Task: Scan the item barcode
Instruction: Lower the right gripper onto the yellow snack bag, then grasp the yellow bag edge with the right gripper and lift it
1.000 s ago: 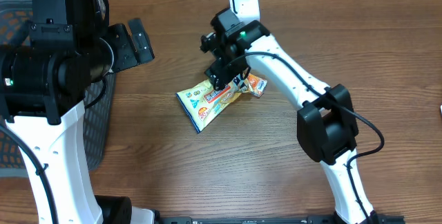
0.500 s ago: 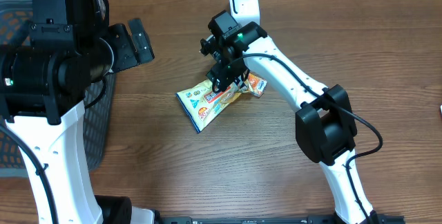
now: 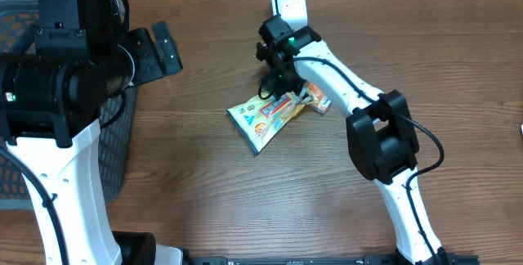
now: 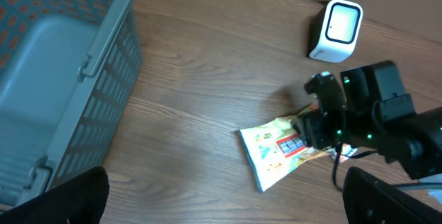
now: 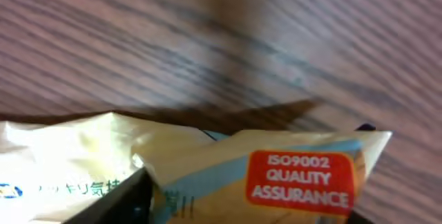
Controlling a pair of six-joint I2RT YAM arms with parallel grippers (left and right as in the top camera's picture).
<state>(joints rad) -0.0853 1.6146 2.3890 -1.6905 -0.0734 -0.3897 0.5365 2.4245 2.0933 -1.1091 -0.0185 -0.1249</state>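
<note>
The right gripper (image 3: 283, 95) is down on the upper right end of a yellow snack packet (image 3: 265, 118), a little above the middle of the overhead frame. In the right wrist view the packet (image 5: 207, 175) fills the bottom of the frame, with a red "ISO9002 QUALITY ASSURANCE" label (image 5: 300, 177) at lower right and a dark finger (image 5: 114, 207) against it at lower left. I cannot tell whether the jaws are pinching the packet or only straddle it. From the packet the white right arm (image 3: 351, 93) runs down to the lower right of the frame.

The packet lies flat on the wooden table (image 3: 458, 52), slanting from lower left to upper right. Near it, at the top centre, a white barcode scanner (image 3: 288, 2) stands apart from it.

The left gripper (image 3: 163, 48) is at upper left, well apart from the packet. Its jaws are spread wide, with nothing between them; in the left wrist view its fingers (image 4: 55, 196) sit in the two bottom corners. A grey mesh basket (image 3: 16, 20) stands at the left edge.
</note>
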